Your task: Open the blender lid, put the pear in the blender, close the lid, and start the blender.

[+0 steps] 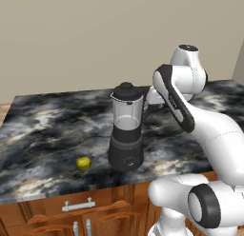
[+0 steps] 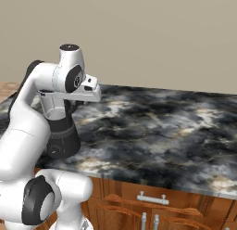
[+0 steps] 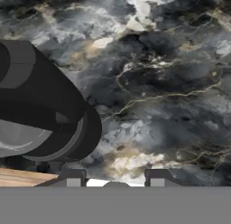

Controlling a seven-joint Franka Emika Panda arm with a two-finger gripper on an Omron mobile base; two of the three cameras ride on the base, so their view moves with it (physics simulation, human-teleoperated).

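**Arm at the blender, pear waiting on the counter**

The blender (image 1: 126, 135) stood near the front edge of a dark marbled counter (image 1: 43, 125), its clear jar rising from a dark grey base with a round button on the front. The blender lid (image 1: 127, 91) sat on the rim of the jar, black, with its knob up. The pear (image 1: 84, 162), small and yellow-green, lay on the stone just to the left of the base in the left base view, apart from it and close to the counter's front edge.

The white arm reached up and over from the right side of the blender, and its hand hung beside the top of the jar, on the handle side. In the right base view the hand stuck out above the blender, which stood half hidden behind the arm. The gripper (image 3: 116, 179) had its two dark tips set wide apart, and between them I could see nothing held, only bare marble beyond. From the hand view the black lid and jar top lay off to the left of the fingers, not between them.

Below the counter ran wooden cabinet doors with pale metal handles (image 1: 78, 205).
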